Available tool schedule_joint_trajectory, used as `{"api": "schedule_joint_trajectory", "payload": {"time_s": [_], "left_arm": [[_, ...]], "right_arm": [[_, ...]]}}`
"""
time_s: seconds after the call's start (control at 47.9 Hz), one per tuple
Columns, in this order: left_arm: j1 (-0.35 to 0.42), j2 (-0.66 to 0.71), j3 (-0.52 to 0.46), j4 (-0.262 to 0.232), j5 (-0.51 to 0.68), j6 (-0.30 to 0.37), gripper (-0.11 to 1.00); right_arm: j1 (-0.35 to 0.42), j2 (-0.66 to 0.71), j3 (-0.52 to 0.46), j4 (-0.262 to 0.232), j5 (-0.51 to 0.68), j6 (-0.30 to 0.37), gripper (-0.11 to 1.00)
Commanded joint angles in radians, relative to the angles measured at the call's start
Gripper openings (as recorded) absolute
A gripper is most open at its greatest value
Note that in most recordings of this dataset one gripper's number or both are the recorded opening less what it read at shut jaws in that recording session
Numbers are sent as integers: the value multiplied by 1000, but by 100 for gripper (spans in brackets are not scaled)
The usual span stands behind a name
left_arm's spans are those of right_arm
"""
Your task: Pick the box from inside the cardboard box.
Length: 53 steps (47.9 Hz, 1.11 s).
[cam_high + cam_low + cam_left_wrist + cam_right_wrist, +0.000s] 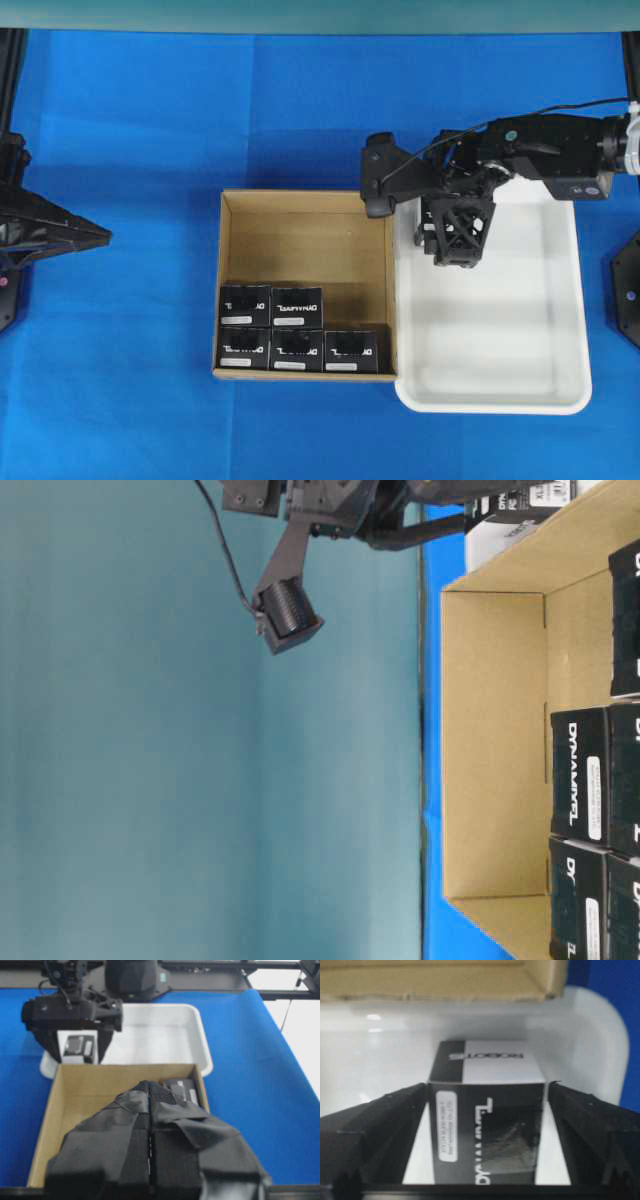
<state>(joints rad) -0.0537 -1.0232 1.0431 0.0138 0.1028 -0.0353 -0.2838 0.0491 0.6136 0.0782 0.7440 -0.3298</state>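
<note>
**Box down in the tray, jaws just off its sides**

Overhead view: the right gripper (458,232) hangs over the top-left corner of the white plastic tray (560,300), just beside the right wall of the large shallow brown corrugated cardboard box (305,235). Five small black rectangular cartons (272,327) sit along the cardboard box's bottom edge. The sixth is hidden under the gripper here. The left gripper (95,235) waits at the left edge of the blue table (130,130), well apart.

Table-level view: the cartons read "DYNAMIXEL" in white along one face, each with a small white label whose print is too fine to read.

Left wrist view: the left gripper's black pads (150,1145) are pressed together, clenched on nothing. Beyond, the small black carton with white lettering (76,1046) stands in the tray between the right arm's fingers.

Right wrist view: this box (487,1120) rests on the tray floor near the corner. The fingers (375,1125) stand spread at either side with slim gaps, released. Its white top reads "ROBOTIS"; the front shows part of "DYNAMIXEL".

My worry: the gaps look slim, so a lift that drifts sideways could catch a finger on the box and tip or drag it. The tray wall and the cardboard edge sit close enough to snag too.
</note>
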Motion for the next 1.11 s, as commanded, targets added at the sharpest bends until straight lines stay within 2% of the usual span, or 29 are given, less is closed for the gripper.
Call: {"api": "schedule_joint_trajectory", "payload": {"time_s": [0.0, 0.146, 0.334, 0.627, 0.919, 1.086], "left_arm": [[-3, 5, -32, 3, -3, -2, -7], [-3, 5, -32, 2, -3, -2, -7], [-3, 5, -31, 3, -3, -2, -7], [-5, 5, -32, 3, -3, -15, -7], [-6, 5, -31, 2, 2, -25, -7], [-6, 3, -32, 3, 3, -26, -7]], "right_arm": [[2, -26, -35, 5, 31, 12, 95], [-12, -91, -83, 3, 107, 44, 95], [-25, -206, -129, 3, 166, 52, 95], [-25, -328, -141, 3, 253, 69, 95], [-26, -414, -137, 5, 242, 94, 95], [-25, -457, -100, 5, 192, 92, 95]]}}
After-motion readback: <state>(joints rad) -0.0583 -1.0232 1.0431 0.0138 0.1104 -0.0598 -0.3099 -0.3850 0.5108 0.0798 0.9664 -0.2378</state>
